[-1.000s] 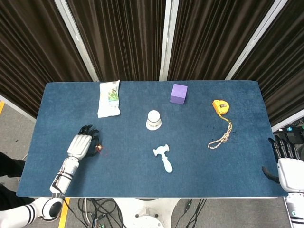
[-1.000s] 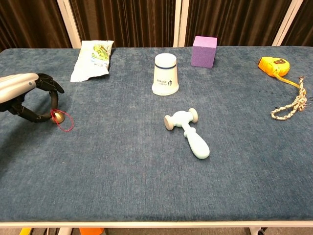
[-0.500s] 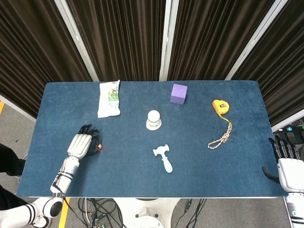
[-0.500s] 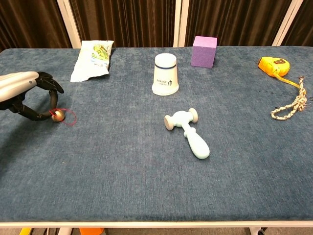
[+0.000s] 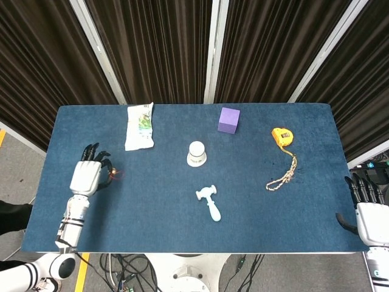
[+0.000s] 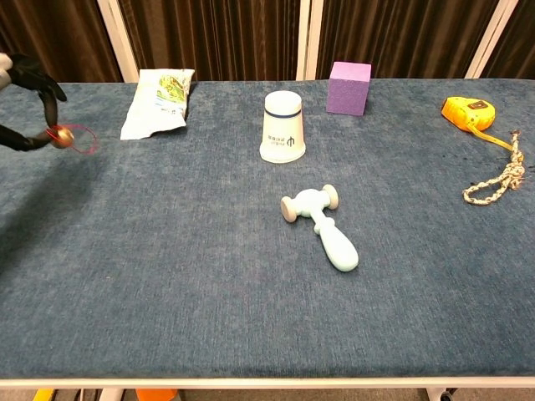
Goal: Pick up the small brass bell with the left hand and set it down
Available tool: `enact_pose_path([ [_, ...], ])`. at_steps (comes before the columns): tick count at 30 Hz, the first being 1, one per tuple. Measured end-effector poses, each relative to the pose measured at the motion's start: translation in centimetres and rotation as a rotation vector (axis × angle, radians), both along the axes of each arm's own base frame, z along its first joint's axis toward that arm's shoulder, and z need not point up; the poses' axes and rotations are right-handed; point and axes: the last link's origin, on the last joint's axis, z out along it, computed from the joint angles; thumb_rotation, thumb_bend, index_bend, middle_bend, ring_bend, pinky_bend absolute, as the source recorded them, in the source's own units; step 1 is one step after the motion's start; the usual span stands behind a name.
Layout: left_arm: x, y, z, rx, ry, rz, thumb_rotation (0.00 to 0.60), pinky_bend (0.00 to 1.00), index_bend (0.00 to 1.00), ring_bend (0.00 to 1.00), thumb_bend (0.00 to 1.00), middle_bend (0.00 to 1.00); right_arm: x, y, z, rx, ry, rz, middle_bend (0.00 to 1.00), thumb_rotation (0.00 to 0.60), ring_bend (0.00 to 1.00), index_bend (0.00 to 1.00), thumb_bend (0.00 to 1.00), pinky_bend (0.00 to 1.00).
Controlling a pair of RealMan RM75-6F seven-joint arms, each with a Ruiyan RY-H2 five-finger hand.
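Note:
The small brass bell (image 6: pixel 60 138) with its red loop (image 6: pixel 81 139) hangs in the air, pinched between the black fingertips of my left hand (image 5: pixel 88 173). In the head view the bell (image 5: pixel 111 175) shows just right of that hand, over the left part of the blue table (image 5: pixel 152 201). In the chest view only the fingertips (image 6: pixel 33 79) of the left hand show at the left edge. My right hand (image 5: pixel 366 210) rests beyond the table's right edge, fingers apart, holding nothing.
A snack bag (image 5: pixel 139 125) lies at the back left. A white cup (image 5: pixel 196 153) stands mid-table, with a pale blue toy hammer (image 5: pixel 210 202) in front of it. A purple cube (image 5: pixel 228 120), a yellow tape measure (image 5: pixel 281 135) and a rope (image 5: pixel 283 175) lie to the right.
My left hand has lifted the bell off the table, rising and moving left and back. The right hand has not moved.

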Motion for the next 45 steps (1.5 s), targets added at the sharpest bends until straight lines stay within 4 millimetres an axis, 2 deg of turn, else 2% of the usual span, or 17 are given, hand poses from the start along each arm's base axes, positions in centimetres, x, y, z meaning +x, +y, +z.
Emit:
enact_pose_path([
  [2,0.0,-0.1,0.5,-0.025,-0.016,0.000,0.600,0.07,0.64,0.03,0.43,0.25,0.0,0.0,-0.1,0.001,0.000,0.002,0.00,0.600,0.00,0.00,0.15,0.00],
  [6,-0.6,-0.1,0.3,-0.075,-0.041,0.038,0.600,0.04,0.65,0.03,0.45,0.24,0.0,0.0,-0.1,0.001,0.001,0.001,0.00,0.600,0.00,0.00,0.16,0.00],
  [9,-0.1,-0.5,0.1,-0.129,-0.048,0.040,0.600,0.02,0.65,0.03,0.48,0.23,-0.1,-0.1,0.0,-0.001,0.003,-0.007,0.00,0.600,0.00,0.00,0.15,0.00],
  [11,0.1,-0.6,0.2,-0.163,-0.055,0.029,0.600,0.06,0.67,0.04,0.45,0.24,-0.3,-0.1,0.0,0.000,0.002,-0.014,0.00,0.600,0.00,0.00,0.16,0.00],
  [13,0.0,-0.5,0.6,-0.174,-0.073,0.020,0.600,0.06,0.67,0.04,0.46,0.24,-0.4,-0.1,-0.1,0.002,0.001,-0.015,0.00,0.600,0.00,0.00,0.16,0.00],
  [15,0.1,-0.4,0.7,-0.171,-0.113,0.024,0.600,0.02,0.67,0.03,0.49,0.22,-0.5,-0.1,-0.1,0.004,0.001,-0.020,0.00,0.600,0.00,0.00,0.16,0.00],
  [17,0.2,-0.5,0.6,-0.183,-0.134,0.032,0.600,0.07,0.68,0.04,0.46,0.23,-0.6,-0.2,-0.2,0.005,-0.002,-0.024,0.00,0.600,0.00,0.00,0.16,0.00],
  [21,1.0,-0.8,0.3,-0.186,-0.068,0.002,0.600,0.03,0.68,0.03,0.50,0.21,-0.5,-0.3,-0.3,0.008,0.000,-0.021,0.00,0.600,0.00,0.00,0.16,0.00],
  [23,0.9,-0.8,0.3,-0.193,0.003,-0.012,0.600,0.06,0.68,0.03,0.49,0.21,-0.5,-0.3,-0.3,0.009,-0.001,-0.022,0.00,0.600,0.00,0.00,0.16,0.00],
  [25,0.8,-0.8,0.4,-0.193,0.078,-0.024,0.600,0.03,0.68,0.03,0.51,0.20,-0.6,-0.3,-0.3,0.010,0.000,-0.023,0.00,0.600,0.00,0.00,0.16,0.00],
  [28,1.0,-1.0,0.2,-0.202,0.106,-0.032,0.600,0.06,0.68,0.03,0.50,0.19,-0.6,-0.3,-0.3,0.011,-0.001,-0.026,0.00,0.600,0.00,0.00,0.16,0.00],
  [30,1.2,-1.1,0.2,-0.209,0.063,-0.021,0.600,0.02,0.68,0.03,0.52,0.19,-0.7,-0.3,-0.3,0.011,0.001,-0.029,0.00,0.600,0.00,0.00,0.16,0.00],
  [32,1.4,-1.2,0.1,-0.228,-0.008,-0.004,0.600,0.06,0.69,0.03,0.50,0.20,-0.7,-0.3,-0.4,0.011,-0.001,-0.030,0.00,0.600,0.00,0.00,0.16,0.00],
  [35,1.6,-1.3,-0.2,-0.237,-0.108,0.011,0.600,0.02,0.68,0.02,0.52,0.19,-0.7,-0.3,-0.4,0.015,0.000,-0.029,0.00,0.600,0.00,0.00,0.16,0.00],
  [37,1.5,-1.3,-0.3,-0.234,-0.123,0.008,0.600,0.05,0.68,0.02,0.50,0.20,-0.7,-0.4,-0.5,0.015,0.000,-0.029,0.00,0.600,0.00,0.00,0.16,0.00],
  [45,1.0,-1.1,-0.8,-0.206,0.078,-0.030,0.600,0.00,0.68,0.02,0.52,0.19,-0.8,-0.4,-0.6,0.023,0.001,-0.036,0.00,0.600,0.00,0.00,0.16,0.00],
])
